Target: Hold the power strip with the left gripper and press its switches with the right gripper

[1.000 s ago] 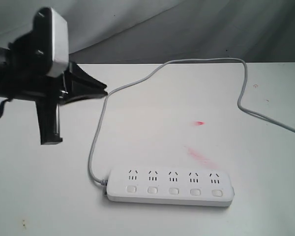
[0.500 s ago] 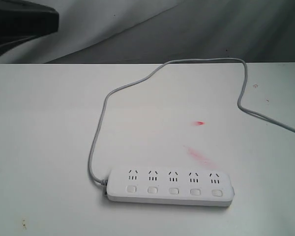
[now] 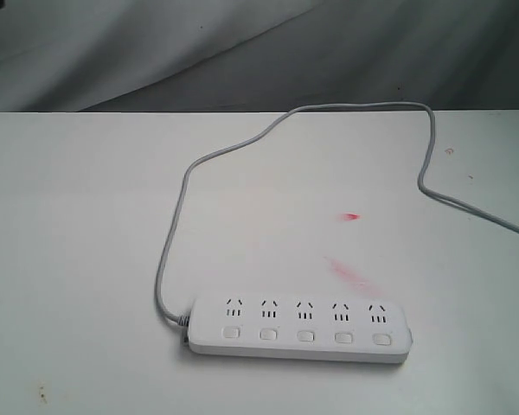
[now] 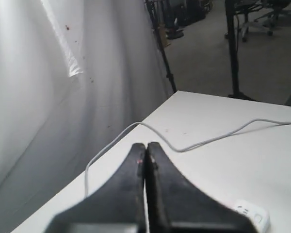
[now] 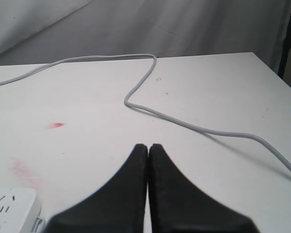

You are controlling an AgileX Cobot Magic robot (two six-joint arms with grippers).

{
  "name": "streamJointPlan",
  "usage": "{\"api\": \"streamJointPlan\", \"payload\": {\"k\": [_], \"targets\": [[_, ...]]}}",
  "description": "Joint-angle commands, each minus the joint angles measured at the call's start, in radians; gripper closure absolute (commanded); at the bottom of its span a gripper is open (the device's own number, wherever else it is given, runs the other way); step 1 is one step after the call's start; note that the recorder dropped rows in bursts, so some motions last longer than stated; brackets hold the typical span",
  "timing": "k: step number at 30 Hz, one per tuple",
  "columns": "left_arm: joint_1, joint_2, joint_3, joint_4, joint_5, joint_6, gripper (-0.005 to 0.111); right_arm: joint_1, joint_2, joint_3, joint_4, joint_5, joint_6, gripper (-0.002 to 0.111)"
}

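**Exterior view: power strip lies free, both claws clenched on nothing**

We find the power strip (image 3: 299, 328) lying flat on the white table (image 3: 69, 259) near its front edge, switches (image 3: 305, 335) facing up, with nothing touching it. Its cord (image 3: 177, 216) leaves the left end and loops away across the table to the right. Only a small bit of one arm appears in this view, at the top left corner. In the wrist views the left gripper (image 4: 146, 148) and the right gripper (image 5: 148, 148) each have their jaws pressed together, empty, and stand apart from the strip. Each wrist camera catches only one end of the strip.

In our judgement the strip is a light, rigid plastic bar with a smooth shell, likely to slide under a push, and the limp cord will restrain it little. The hold is best taken across the narrow width at the cord end, clear of the buttons. Whether any switch already sits pressed in we cannot make out, as they are too small. The cord's far end is cut off.
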Motion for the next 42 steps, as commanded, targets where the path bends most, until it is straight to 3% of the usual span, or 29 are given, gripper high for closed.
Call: {"api": "streamJointPlan", "payload": {"k": [1, 3, 11, 29, 33, 38, 41, 42], "targets": [[-0.005, -0.054, -0.002, 0.317, -0.124, -0.441, 0.106, -0.008, -0.006, 0.004, 0.001, -0.006, 0.003, 0.108], [-0.005, -0.077, -0.002, 0.497, -0.188, -0.674, 0.106, -0.008, -0.006, 0.004, 0.001, -0.006, 0.004, 0.108], [-0.005, -0.166, -0.002, 0.954, -0.294, -1.151, 0.106, -0.008, -0.006, 0.004, 0.001, -0.006, 0.004, 0.108], [-0.005, -0.199, 0.0, 0.903, -0.249, -1.087, 0.106, -0.008, -0.006, 0.004, 0.001, -0.006, 0.004, 0.108], [-0.005, -0.194, 0.008, 0.917, -0.186, -1.087, 0.106, -0.008, -0.006, 0.004, 0.001, -0.006, 0.004, 0.108], [-0.005, -0.14, 0.109, 0.917, -0.219, -1.097, 0.106, -0.008, -0.006, 0.004, 0.001, -0.006, 0.004, 0.108], [0.009, -0.095, 0.236, 0.917, -0.364, -1.118, 0.106, -0.008, -0.006, 0.004, 0.001, -0.006, 0.004, 0.108], [0.044, -0.111, 0.292, 0.896, -0.418, -1.135, 0.106, -0.008, -0.006, 0.004, 0.001, -0.006, 0.004, 0.108]]}}
